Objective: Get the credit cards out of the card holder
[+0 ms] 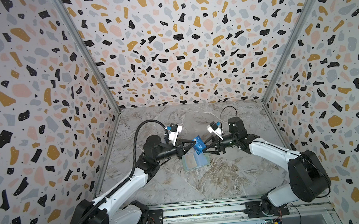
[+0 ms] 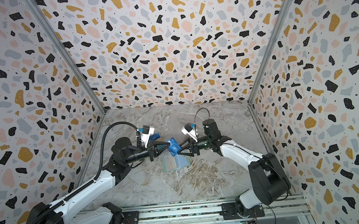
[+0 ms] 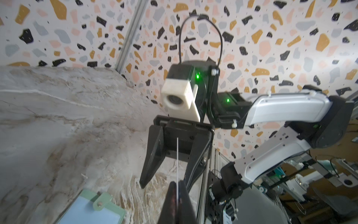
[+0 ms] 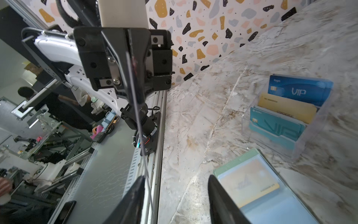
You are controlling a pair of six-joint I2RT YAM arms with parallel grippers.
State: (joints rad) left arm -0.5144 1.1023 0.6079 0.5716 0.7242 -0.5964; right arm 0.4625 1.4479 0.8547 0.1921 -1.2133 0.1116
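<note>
- Card holder (image 1: 196, 162) lies open on the counter (image 1: 222, 183), with a tan card (image 4: 249, 181) in its sleeve.
- Blue card (image 1: 199, 146) hangs high above the counter, pinched by the left jaws; this looks like a handover.
- Right jaws stand apart astride it, gripping nothing.

Raised blue card (image 1: 199, 146): "VIP". Dark blue card (image 4: 299, 91): "logo", "VIP". Teal card (image 4: 277, 127): probably "VIP", faint.

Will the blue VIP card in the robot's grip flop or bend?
Probably stiff: the blue card, pinched at one end by the left end effector, shows a straight edge. Likely light, since it's so thin. Its smooth face might slip.
</note>
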